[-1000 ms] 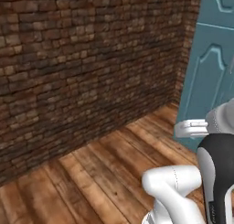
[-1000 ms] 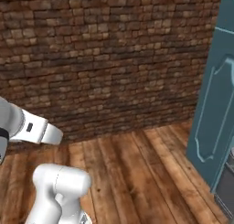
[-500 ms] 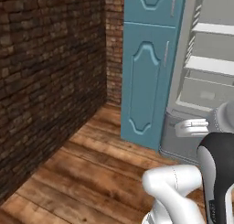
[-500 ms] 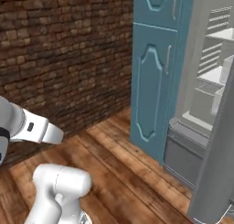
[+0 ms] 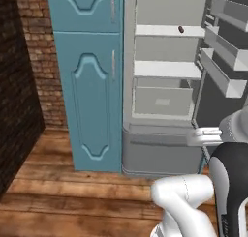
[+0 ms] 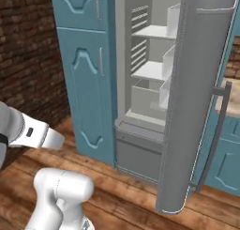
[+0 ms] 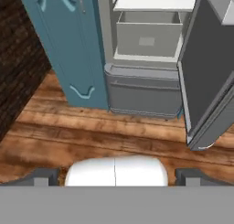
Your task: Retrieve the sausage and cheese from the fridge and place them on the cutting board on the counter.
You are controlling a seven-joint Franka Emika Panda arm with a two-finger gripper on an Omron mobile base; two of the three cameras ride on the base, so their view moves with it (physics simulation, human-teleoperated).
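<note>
Gripper point(image 7: 114, 175) fingertips sit at the two lower corners of the hand view, spread wide apart with nothing between them, looking down on the wooden floor point(image 7: 91, 131) in front of the fridge point(image 7: 144, 97).

From the left base view the fridge point(image 5: 160, 149) stands with its door swung open to the right, and the sausage point(image 5: 181, 29) is a small dark spot lying on the upper white shelf point(image 5: 167, 31), toward the shelf's right end; it is too small to tell which way its long axis runs. Below it come a second shelf point(image 5: 164, 69) and a pale drawer point(image 5: 162, 101), then the closed grey lower compartment. The door's inner bins point(image 5: 220, 81) show on the right.

The right base view gives the door from outside instead: a tall grey slab point(image 6: 187, 130) with a long vertical handle point(image 6: 213, 135), blocking much of the interior. Past the door's right edge a sliver of beige tabletop point(image 6: 229, 100) appears above a teal cabinet front point(image 6: 227, 168).

A tall teal cabinet point(image 5: 89, 86) stands touching the fridge's left side, with a brick wall point(image 5: 43, 62) beyond it. No writing or labels can be read anywhere.
</note>
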